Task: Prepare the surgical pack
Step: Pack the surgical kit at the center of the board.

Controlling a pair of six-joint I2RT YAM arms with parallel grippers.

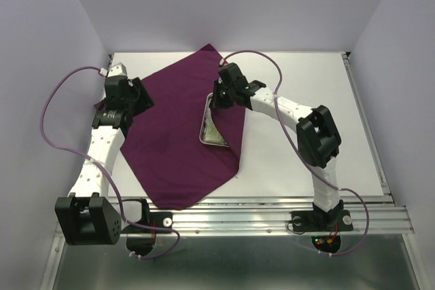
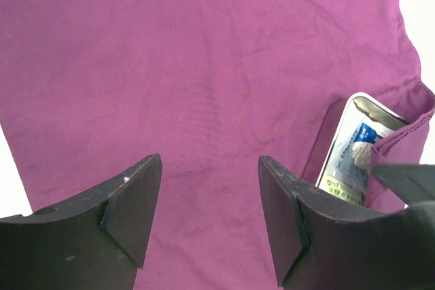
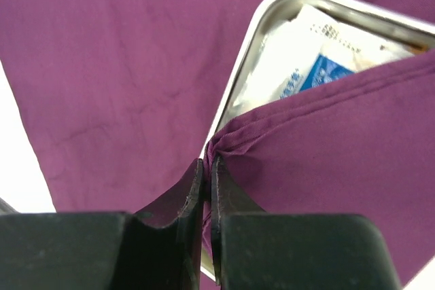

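Note:
The dark-purple cloth (image 1: 170, 140) lies spread on the white table. On it stands the steel tray (image 1: 213, 129), holding white and blue packets (image 3: 306, 66). The cloth's right corner is folded over the tray's right side (image 3: 340, 168). My right gripper (image 3: 209, 161) is shut on a bunched fold of that corner, just above the tray's rim (image 3: 272, 1); in the top view it (image 1: 219, 102) hangs over the tray's far end. At the cloth's left side my left gripper (image 2: 211, 161) hovers open over bare cloth (image 2: 204, 66), with nothing between its fingers. The tray (image 2: 350, 147) shows to its right. Scissors, tweezers and gauze are hidden.
Bare white table (image 1: 312, 120) stretches to the right of the cloth. Grey walls close in the back and both sides. A metal rail (image 1: 272, 212) with the arm bases runs along the near edge. Cables loop from both wrists.

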